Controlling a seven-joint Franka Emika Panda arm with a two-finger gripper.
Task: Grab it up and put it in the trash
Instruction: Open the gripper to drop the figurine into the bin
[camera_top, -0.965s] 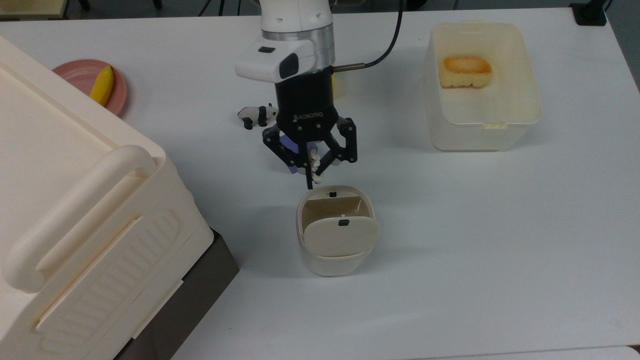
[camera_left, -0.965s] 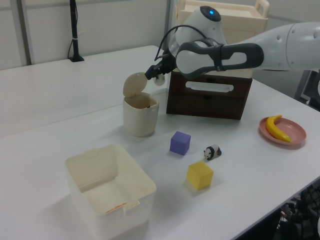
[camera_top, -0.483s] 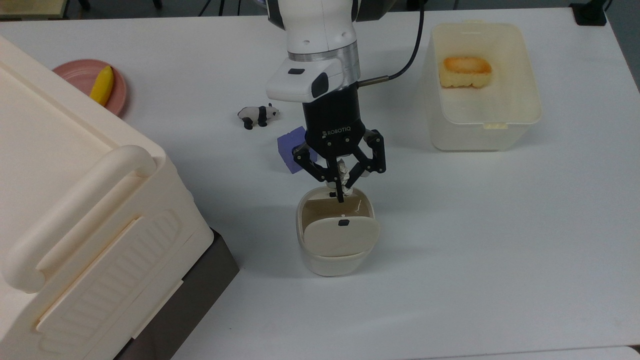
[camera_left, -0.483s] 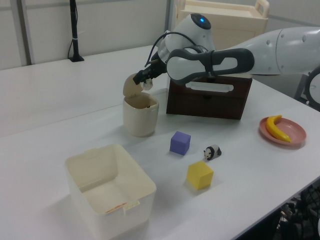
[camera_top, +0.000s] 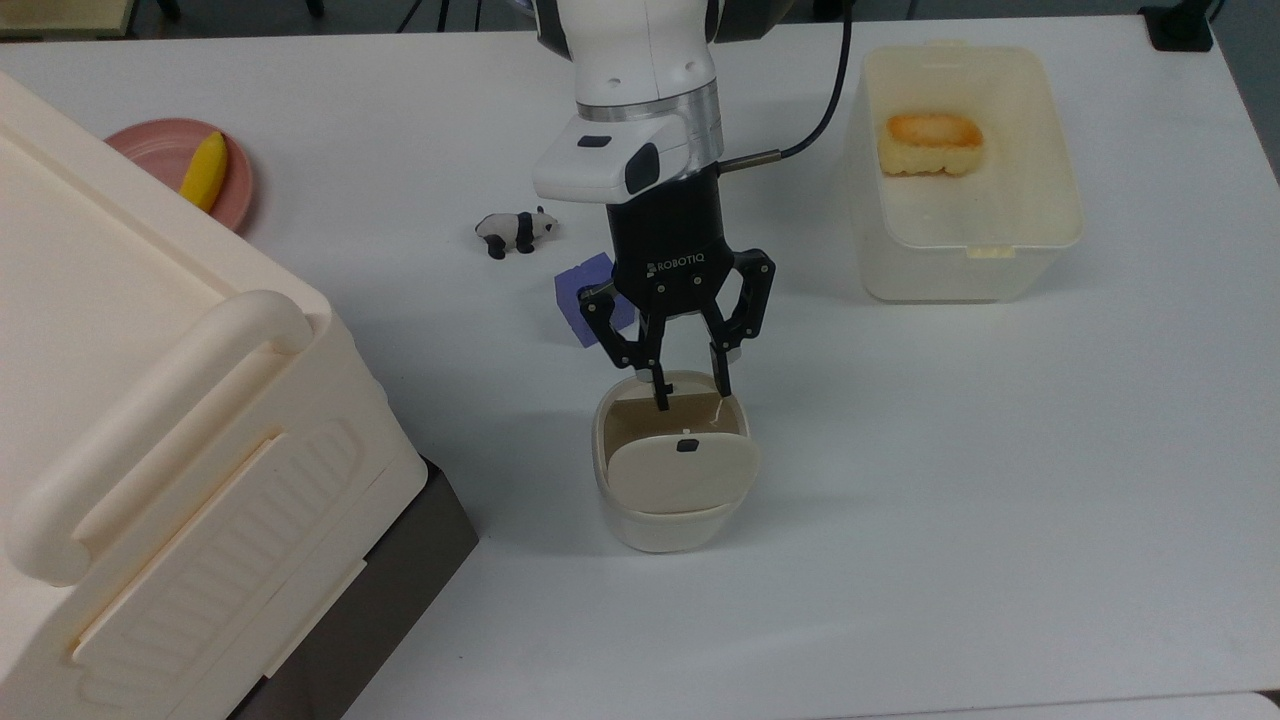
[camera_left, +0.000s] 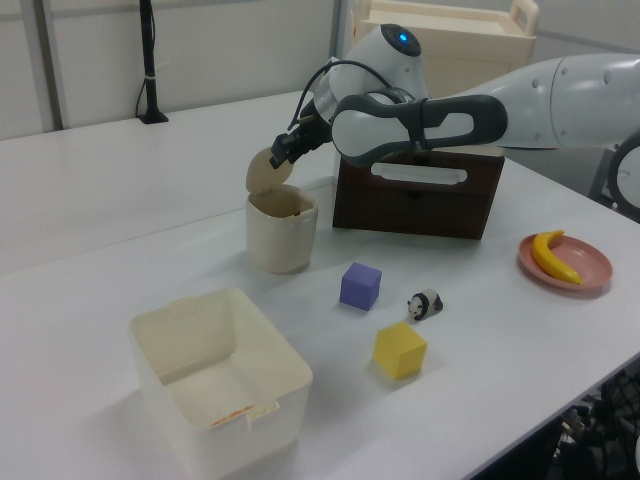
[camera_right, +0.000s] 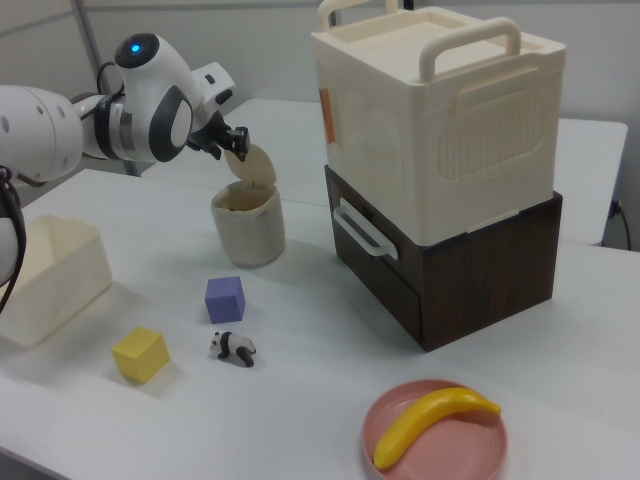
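Cream plastic box with a handle (camera_top: 150, 400): at the top view's left edge we see it stacked on a dark brown wooden drawer unit (camera_top: 400, 590).
Pink round plate (camera_top: 150, 145): behind the box, a yellow banana (camera_top: 203, 171) lying on it.
Black-and-white panda figurine (camera_top: 515, 231): alone on the white table (camera_top: 1000, 500), near the purple cube (camera_top: 575, 305).
Purple cube: partly hidden behind the arm's black wrist.
Black two-finger gripper (camera_top: 691, 394): we note the fingers spread apart, nothing between them, tips hanging over the bin's back rim.
Cream rounded plastic bin (camera_top: 600, 450): upright, its swing flap lid (camera_top: 680, 475) tilted, the opening under the fingertips.
Crumpled off-white paper ball: we cannot tell where it lies.
Translucent rectangular tub (camera_top: 960, 270): at the top view's right, well apart from the bin, holding a golden bread-like piece (camera_top: 930, 142).
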